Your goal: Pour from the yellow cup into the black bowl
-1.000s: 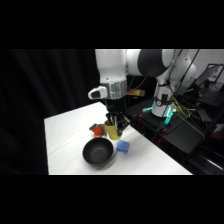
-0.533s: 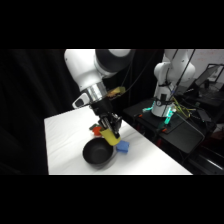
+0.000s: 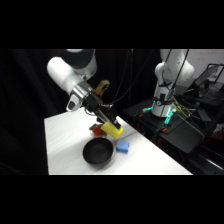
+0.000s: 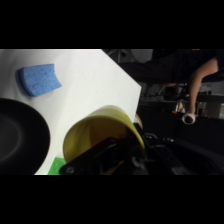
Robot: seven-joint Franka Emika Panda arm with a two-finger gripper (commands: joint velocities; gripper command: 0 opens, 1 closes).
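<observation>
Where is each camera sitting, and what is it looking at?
Side view: beside the white table, looking across and down; shows the white arm and the gripper tilting the small mustard-yellow cup beside the wide glossy black bowl.
Wrist view: on the wrist, looking past the gripper's black linkage into the cup.
Both show cup, bowl and the small blue block.

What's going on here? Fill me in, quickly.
The white arm holds the yellow cup in its gripper, tipped over sideways well above the table. The cup hangs beside the upper right rim of the black bowl, its mouth wide to the wrist camera. A blue block lies right of the bowl, and something red sits behind the cup. Nothing can be seen pouring out.
</observation>
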